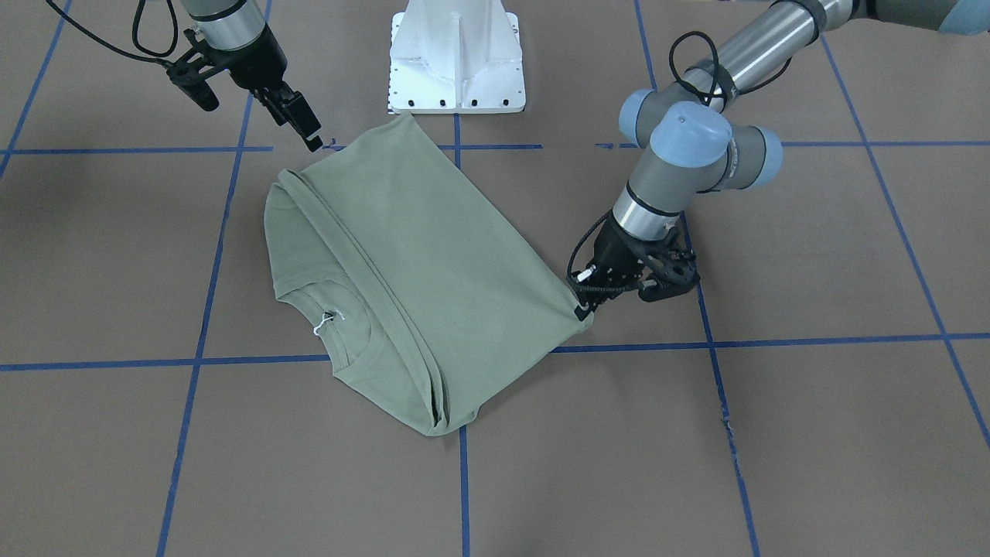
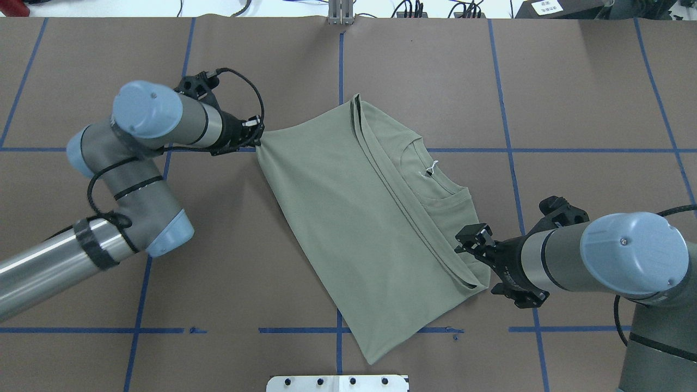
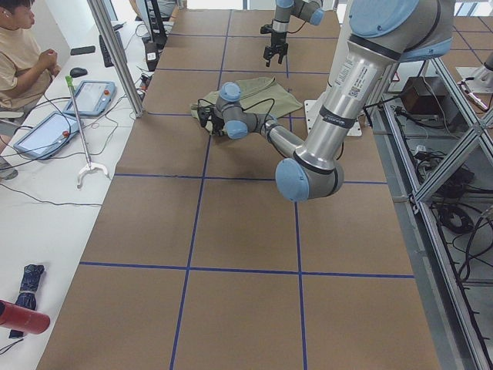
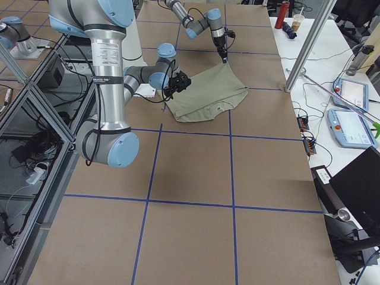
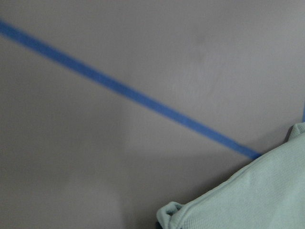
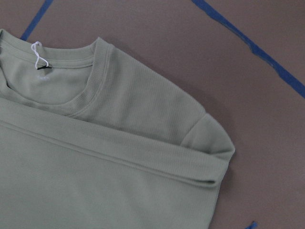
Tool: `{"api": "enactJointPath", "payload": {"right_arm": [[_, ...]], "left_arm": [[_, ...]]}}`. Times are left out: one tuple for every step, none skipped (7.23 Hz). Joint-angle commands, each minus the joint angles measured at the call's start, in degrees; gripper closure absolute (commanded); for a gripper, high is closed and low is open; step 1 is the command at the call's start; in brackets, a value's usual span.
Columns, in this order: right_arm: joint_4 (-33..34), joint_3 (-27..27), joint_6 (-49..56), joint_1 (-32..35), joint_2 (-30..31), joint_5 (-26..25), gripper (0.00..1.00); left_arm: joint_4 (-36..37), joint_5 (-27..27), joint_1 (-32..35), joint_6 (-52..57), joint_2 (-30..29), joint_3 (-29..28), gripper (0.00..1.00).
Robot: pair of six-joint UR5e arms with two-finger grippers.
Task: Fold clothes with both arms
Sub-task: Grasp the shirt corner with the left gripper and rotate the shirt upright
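Note:
The sage-green shirt (image 2: 354,218) lies folded and slanted on the brown table, its neckline and white tag string (image 2: 430,169) facing up. My left gripper (image 2: 257,142) is low at the shirt's far-left corner and shut on that corner (image 1: 582,309). The left wrist view shows the bunched hem (image 5: 257,200) at its lower edge. My right gripper (image 2: 469,239) hovers above the shirt's shoulder fold (image 6: 209,143), clear of the cloth. It looks open, with nothing between its fingers (image 1: 309,138).
The white pedestal base (image 1: 456,62) stands just behind the shirt. Blue tape lines (image 1: 464,480) grid the table. A seated person (image 3: 19,54) and tablets (image 4: 350,95) are at the side benches beyond the table's far edge.

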State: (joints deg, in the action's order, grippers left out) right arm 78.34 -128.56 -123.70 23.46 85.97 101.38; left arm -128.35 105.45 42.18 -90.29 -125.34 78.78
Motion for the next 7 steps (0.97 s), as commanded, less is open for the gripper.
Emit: {"api": "enactJointPath", "payload": {"right_arm": [[-0.03, 0.33, 0.13, 0.97, -1.58, -0.39, 0.0], [-0.03, 0.42, 0.21, 1.06, -1.68, -0.48, 0.0], [-0.03, 0.42, 0.22, 1.23, -2.03, -0.74, 0.0], [-0.03, 0.33, 0.22, 1.5, -2.03, -1.18, 0.0], [-0.03, 0.42, 0.22, 1.5, -1.94, -1.62, 0.0], [-0.03, 1.03, 0.22, 1.41, -2.03, -1.62, 0.0], [-0.03, 3.56, 1.69, 1.24, -4.47, -2.23, 0.0]], "left_arm": [[-12.8, -0.16, 4.75, 0.82, -14.61, -25.65, 1.0], [-17.93, -1.46, 5.63, 0.91, -17.54, -32.74, 1.0], [-18.25, -1.91, 5.72, 0.91, -20.61, -36.47, 1.0], [-20.51, -2.61, 5.72, 0.91, -22.56, -40.51, 1.0], [-22.01, -2.71, 5.64, 0.91, -23.01, -42.03, 0.99], [-21.94, -2.45, 5.64, 0.99, -23.19, -41.96, 0.52], [-21.94, -2.01, 5.81, 1.08, -23.11, -41.43, 0.43]]}}
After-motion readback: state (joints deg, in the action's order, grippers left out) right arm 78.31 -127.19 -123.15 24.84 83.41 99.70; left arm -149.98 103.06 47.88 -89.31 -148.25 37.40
